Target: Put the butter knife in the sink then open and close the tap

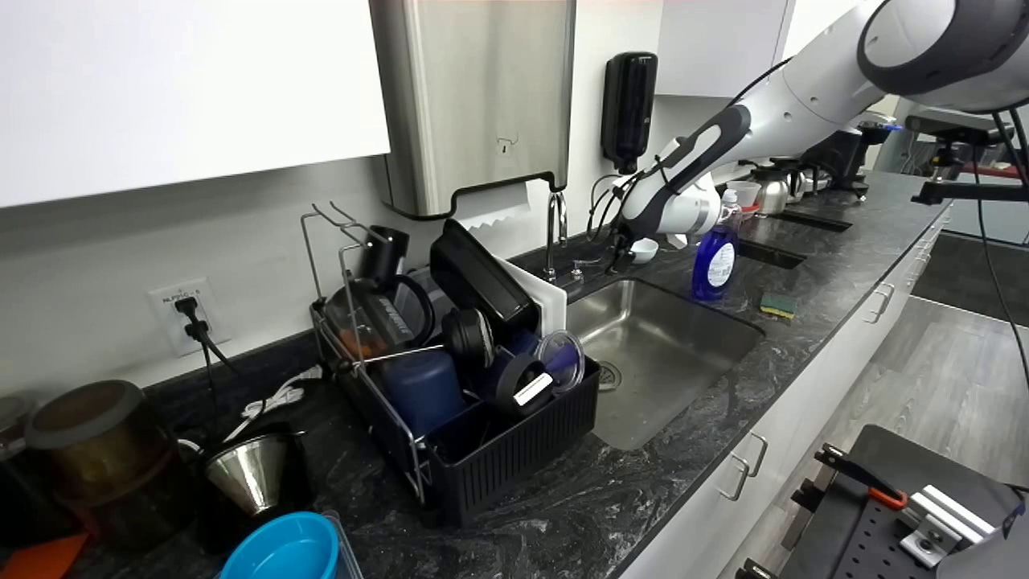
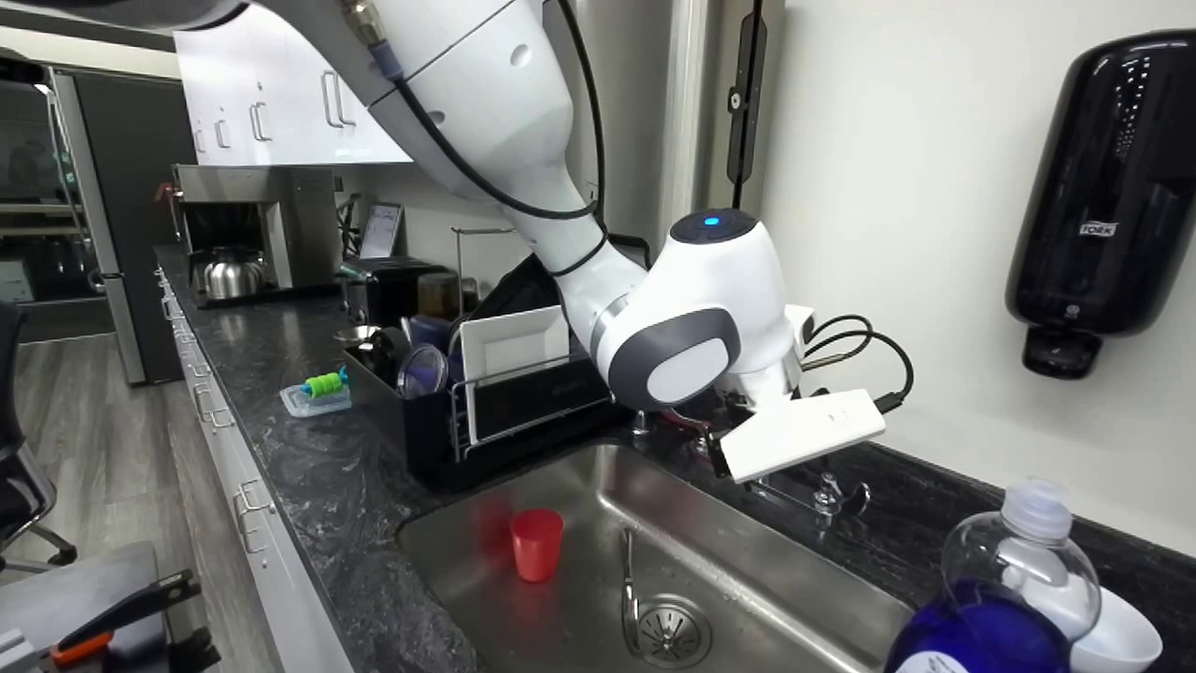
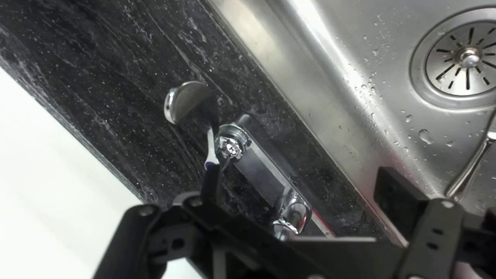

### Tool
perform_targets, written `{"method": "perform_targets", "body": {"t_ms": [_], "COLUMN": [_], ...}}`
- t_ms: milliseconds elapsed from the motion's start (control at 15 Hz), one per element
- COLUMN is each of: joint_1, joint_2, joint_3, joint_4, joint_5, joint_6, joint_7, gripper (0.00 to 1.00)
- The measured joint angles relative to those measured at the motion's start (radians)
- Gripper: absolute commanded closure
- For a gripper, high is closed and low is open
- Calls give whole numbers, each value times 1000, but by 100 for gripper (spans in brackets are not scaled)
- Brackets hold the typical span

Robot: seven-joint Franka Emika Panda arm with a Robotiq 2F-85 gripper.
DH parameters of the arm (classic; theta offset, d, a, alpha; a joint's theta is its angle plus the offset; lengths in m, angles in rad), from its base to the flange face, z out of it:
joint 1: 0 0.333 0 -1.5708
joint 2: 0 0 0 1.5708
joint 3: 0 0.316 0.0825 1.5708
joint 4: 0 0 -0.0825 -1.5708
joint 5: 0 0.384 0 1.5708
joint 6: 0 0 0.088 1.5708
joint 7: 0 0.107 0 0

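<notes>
Inside the steel sink (image 1: pixel 675 354) a slim metal utensil, seemingly the butter knife (image 2: pixel 629 584), lies beside the drain. It also shows at the right edge of the wrist view, as a butter knife (image 3: pixel 471 172) cut off by the frame. My gripper (image 3: pixel 306 190) is open over the tap's base plate, nothing held between its fingers. Behind the sink rises the tap (image 1: pixel 551 229). Its lever (image 3: pixel 211 151), blue-marked, sits just ahead of my left-hand finger (image 3: pixel 212 182); contact cannot be judged. The other finger (image 3: pixel 399 201) hangs above the sink's edge.
A red cup (image 2: pixel 536 547) stands in the sink. The loaded black dish rack (image 1: pixel 514 466) is at one side. A blue soap bottle (image 1: pixel 715 257), a white bowl (image 1: pixel 644 251) and a sponge (image 1: pixel 777 305) are at the opposite side. A black dispenser (image 2: pixel 1107 206) hangs on the wall.
</notes>
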Motion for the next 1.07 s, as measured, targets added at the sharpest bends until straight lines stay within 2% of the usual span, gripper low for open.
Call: {"method": "perform_targets", "body": {"t_ms": [1067], "joint_1": [9], "joint_2": [136], "joint_3": [-57], "joint_4": [197], "joint_5": [-83], "joint_6": [25], "joint_7": [1], "gripper": [0]}}
